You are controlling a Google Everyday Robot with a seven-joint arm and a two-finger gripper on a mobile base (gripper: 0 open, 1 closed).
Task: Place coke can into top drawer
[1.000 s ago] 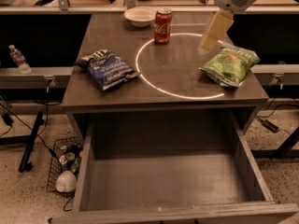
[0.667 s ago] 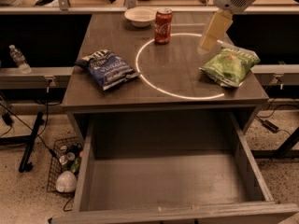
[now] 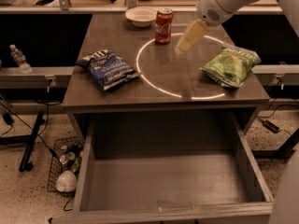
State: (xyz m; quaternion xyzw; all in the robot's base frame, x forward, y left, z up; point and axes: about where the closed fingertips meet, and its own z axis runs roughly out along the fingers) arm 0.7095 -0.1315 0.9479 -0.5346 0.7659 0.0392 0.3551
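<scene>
Camera view: pincer (image 3: 182,45) near coke can (image 3: 164,26), white script; top drawer (image 3: 163,181) open.

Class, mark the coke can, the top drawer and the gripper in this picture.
coke can (image 3: 163,27): camera view, middle of its red side.
top drawer (image 3: 163,181): camera view, its bare grey bottom.
gripper (image 3: 182,45): camera view, its tip, above the table (image 3: 107,36), right of the coke can.
</scene>
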